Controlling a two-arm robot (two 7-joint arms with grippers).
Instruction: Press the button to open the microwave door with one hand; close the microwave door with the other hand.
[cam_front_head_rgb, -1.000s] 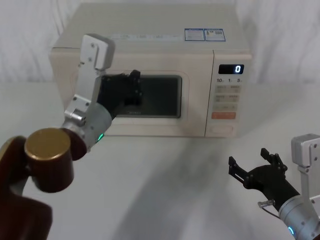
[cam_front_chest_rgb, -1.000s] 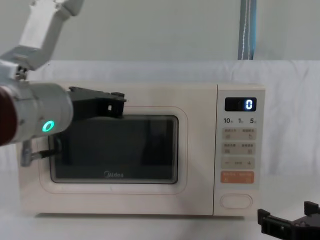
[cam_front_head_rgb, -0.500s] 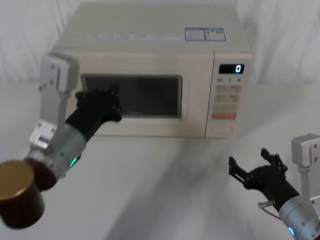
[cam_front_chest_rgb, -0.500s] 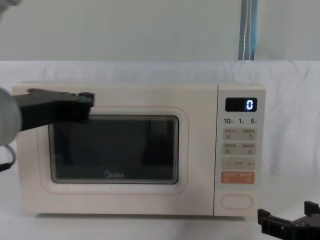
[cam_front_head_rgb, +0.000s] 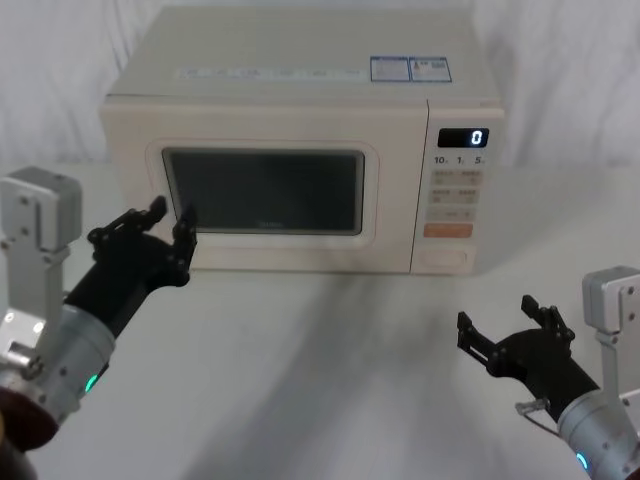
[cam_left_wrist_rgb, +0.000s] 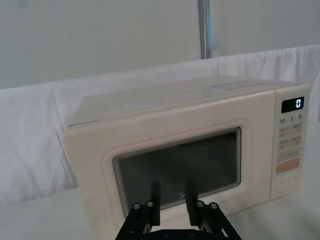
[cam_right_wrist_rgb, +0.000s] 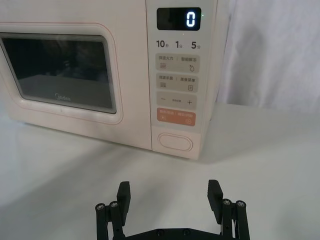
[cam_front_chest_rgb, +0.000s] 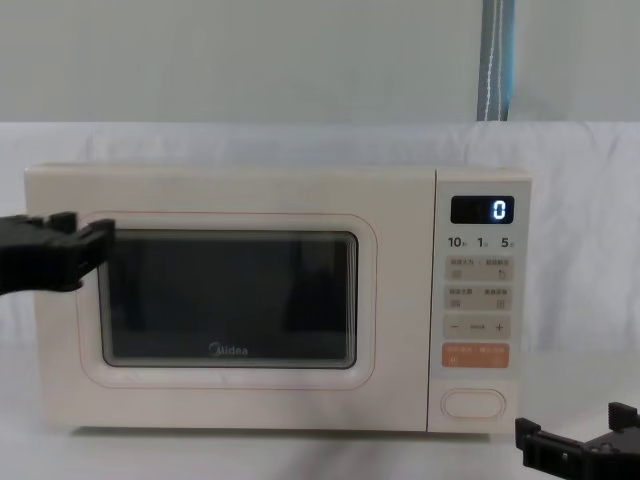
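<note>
Door: my microwave door (cam_front_head_rgb: 265, 195) sits flush, closed.
Button: the button (cam_right_wrist_rgb: 175, 142), unpressed now.
Grippers: my left gripper (cam_front_head_rgb: 148, 232), fingers apart, at 9 o'clock; my right gripper (cam_front_head_rgb: 510, 335), fingers apart, at 5 o'clock.

My left gripper (cam_front_head_rgb: 158, 222) hangs raised at my front left, its black fingers (cam_left_wrist_rgb: 155, 202) spread a little apart with nothing between them, the grey forearm sloping back toward my shoulder. My right gripper (cam_front_head_rgb: 510, 330) sits low at my front right, fingers (cam_right_wrist_rgb: 124, 192) wide apart and empty, its wrist bent upward.
</note>
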